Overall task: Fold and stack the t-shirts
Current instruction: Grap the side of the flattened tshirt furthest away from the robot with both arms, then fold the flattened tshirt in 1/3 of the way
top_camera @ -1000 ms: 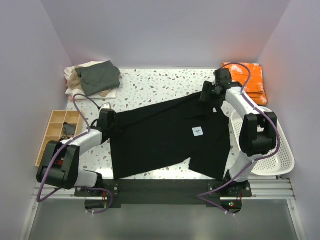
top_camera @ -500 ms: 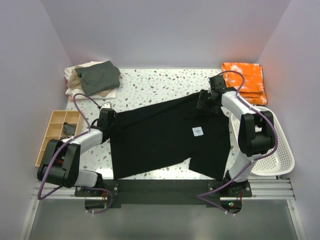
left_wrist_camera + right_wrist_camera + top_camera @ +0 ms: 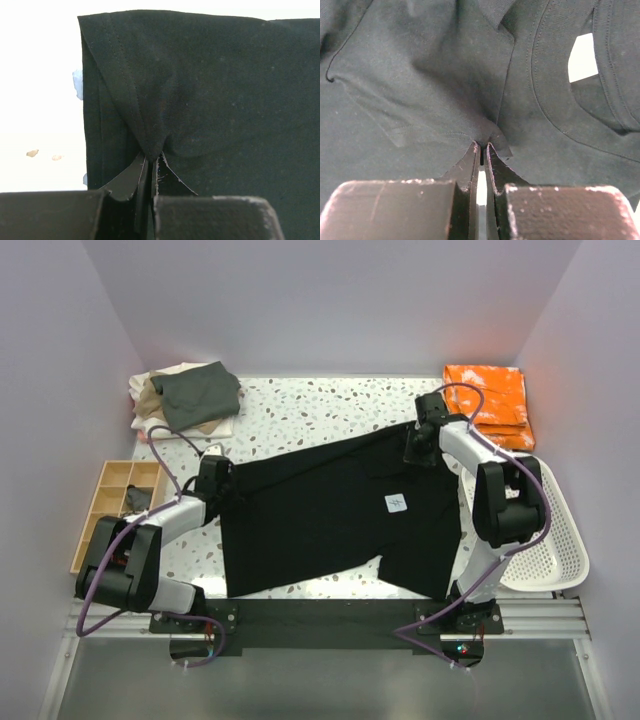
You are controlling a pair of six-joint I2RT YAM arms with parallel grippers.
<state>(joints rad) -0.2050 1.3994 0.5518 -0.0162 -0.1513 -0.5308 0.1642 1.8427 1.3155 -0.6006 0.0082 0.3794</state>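
Note:
A black t-shirt (image 3: 330,510) with a small white label (image 3: 396,503) lies spread across the speckled table. My left gripper (image 3: 217,483) is shut on its left edge; in the left wrist view the cloth (image 3: 210,90) bunches into a peak between the closed tips of the left gripper (image 3: 151,161). My right gripper (image 3: 420,445) is shut on the shirt's far right part near the collar. In the right wrist view the fabric (image 3: 420,75) is pinched in the right gripper (image 3: 482,146). Folded grey-green, tan and cream t-shirts (image 3: 188,398) sit stacked at the back left.
Folded orange cloth (image 3: 492,405) lies at the back right. A white mesh basket (image 3: 555,550) stands at the right edge beside the right arm. A wooden compartment tray (image 3: 110,485) sits at the left edge. Purple walls close in three sides.
The right gripper came in from the back right onto the shirt's collar area and closed on the fabric. The left gripper kept its hold and place.

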